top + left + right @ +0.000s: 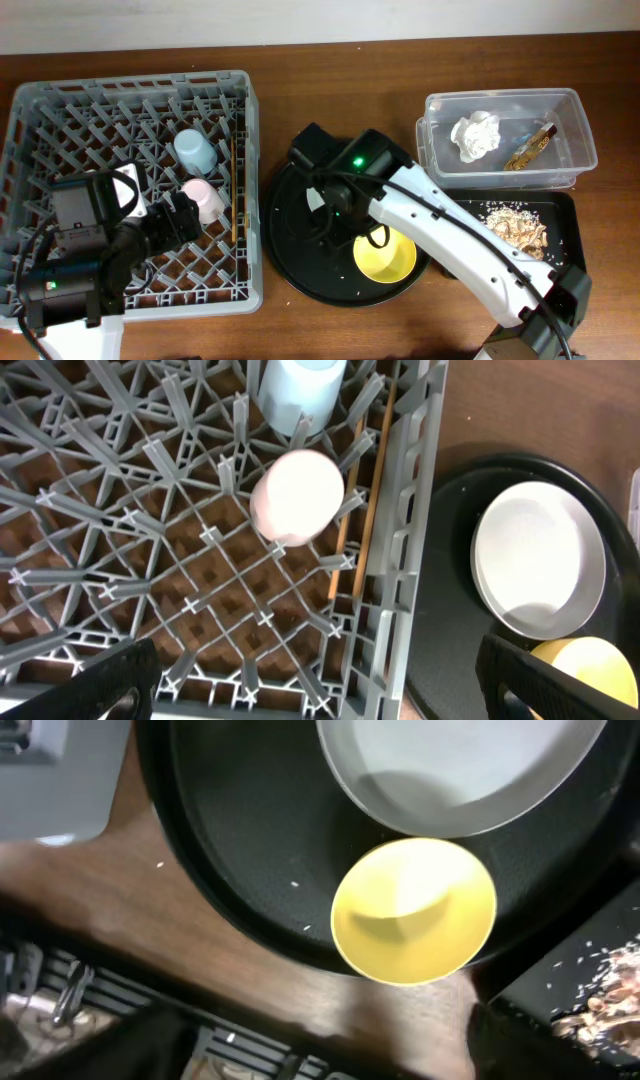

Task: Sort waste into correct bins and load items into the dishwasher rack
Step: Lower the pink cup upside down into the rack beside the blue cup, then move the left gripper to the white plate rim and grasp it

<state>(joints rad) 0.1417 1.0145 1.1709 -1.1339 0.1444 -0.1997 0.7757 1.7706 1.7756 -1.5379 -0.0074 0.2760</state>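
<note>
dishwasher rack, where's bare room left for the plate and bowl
Free in the rack: far-left cells, left of the blue cup, and the near-right corner in front of the pink cup. Crowded: the right edge, with both cups and chopsticks.

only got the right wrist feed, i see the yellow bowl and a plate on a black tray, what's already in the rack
observer: The blue cup and the pink cup are in the rack, toward its right side.
operator: anything else in there
observer: The chopsticks lie along the rack's right wall, beside the cups.
operator: and what's been thrown out
observer: The tissue is in the clear tub, with the wrapper next to it.
</note>
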